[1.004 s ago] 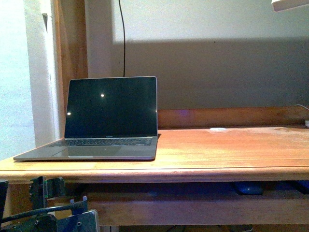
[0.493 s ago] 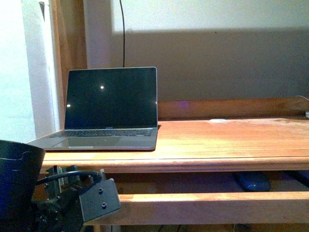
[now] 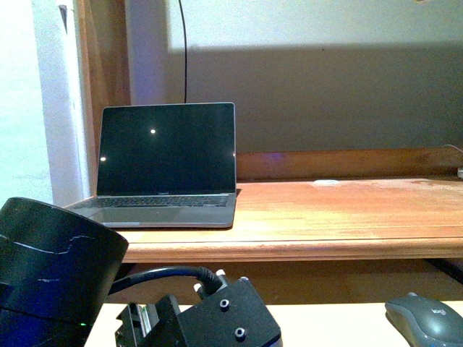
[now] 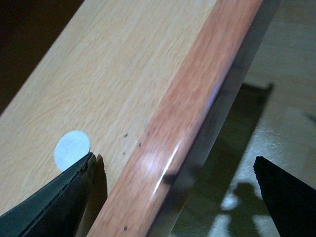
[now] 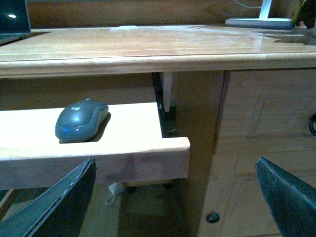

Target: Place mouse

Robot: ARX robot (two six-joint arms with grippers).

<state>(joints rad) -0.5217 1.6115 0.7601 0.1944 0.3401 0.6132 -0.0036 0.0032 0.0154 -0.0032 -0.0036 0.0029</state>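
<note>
One mouse (image 5: 81,121) on pull-out tray (image 5: 123,153), 1 laptop (image 3: 165,166) on desk (image 3: 325,217); L fingers (image 4: 49,202) & R fingers (image 5: 49,207) both spread, empty.

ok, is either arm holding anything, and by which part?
Nothing held. Both arms' jaws stand open and empty; the mouse lies free on the pull-out shelf.

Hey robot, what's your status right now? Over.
Left claw open, empty. Right claw open, empty. Mouse on pull-out shelf below desktop, untouched. Right claw's view of mouse clear.
</note>
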